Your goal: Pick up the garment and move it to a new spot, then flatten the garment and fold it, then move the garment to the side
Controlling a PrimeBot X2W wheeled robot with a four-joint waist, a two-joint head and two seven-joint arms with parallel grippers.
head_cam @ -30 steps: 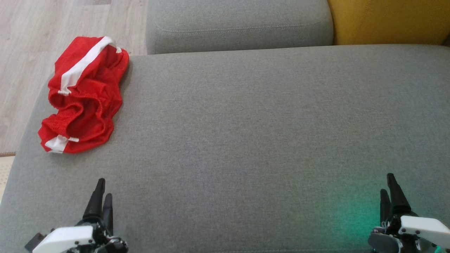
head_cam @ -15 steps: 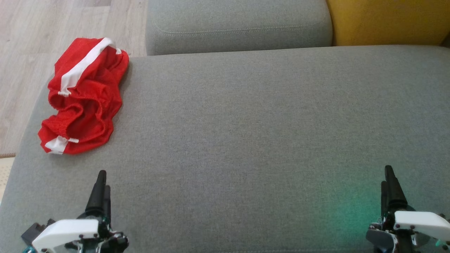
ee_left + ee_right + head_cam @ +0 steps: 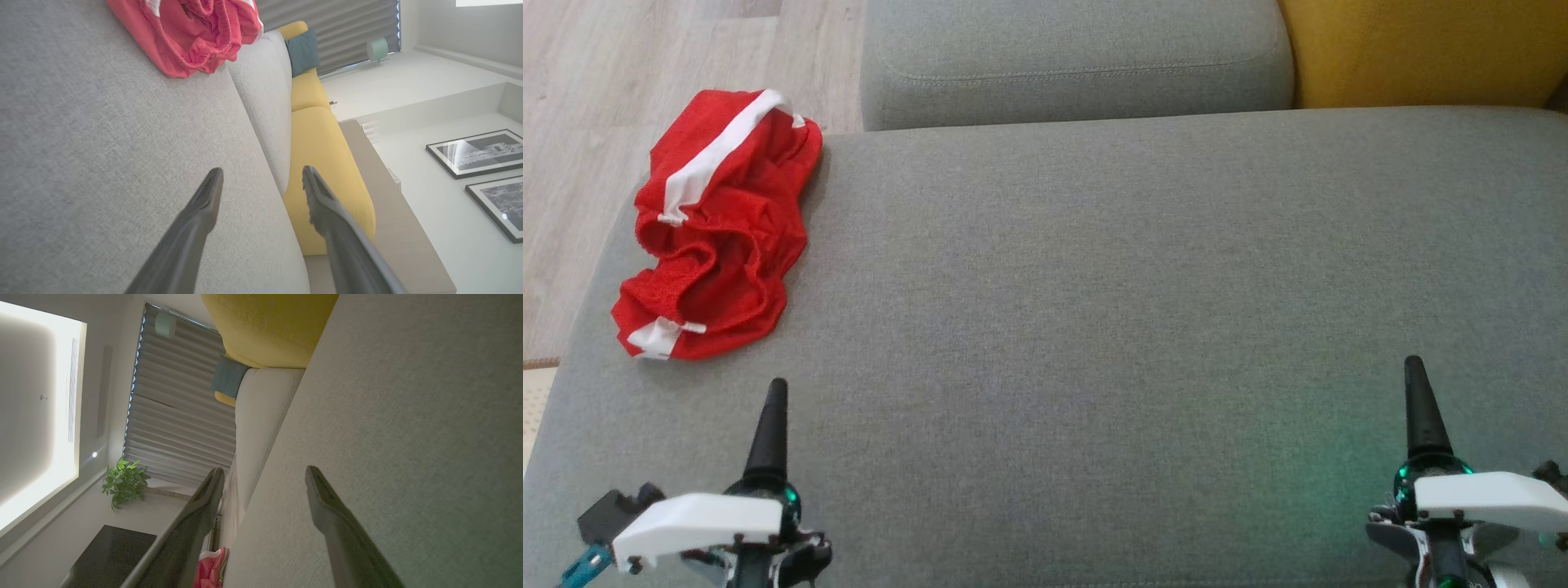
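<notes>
The garment (image 3: 715, 233) is red mesh with white stripes, lying crumpled at the far left edge of the grey sofa seat (image 3: 1111, 310). It also appears at the top of the left wrist view, garment (image 3: 192, 32), and as a small patch at the bottom of the right wrist view, garment (image 3: 210, 569). My left gripper (image 3: 772, 416) hovers low over the seat just below the garment, turned on its side, open and empty (image 3: 261, 183). My right gripper (image 3: 1417, 400) hovers at the lower right, far from the garment, open with nothing between its fingers (image 3: 265, 482).
A grey back cushion (image 3: 1078, 61) lines the seat's far edge, with a yellow cushion (image 3: 1421, 49) beside it at the right. Wooden floor (image 3: 596, 98) lies past the sofa's left edge. A teal pillow (image 3: 304, 51) sits further along.
Both grippers have moved forward over the seat and rolled onto their sides, so each now shows as a single finger in the head view. The garment has not moved.
</notes>
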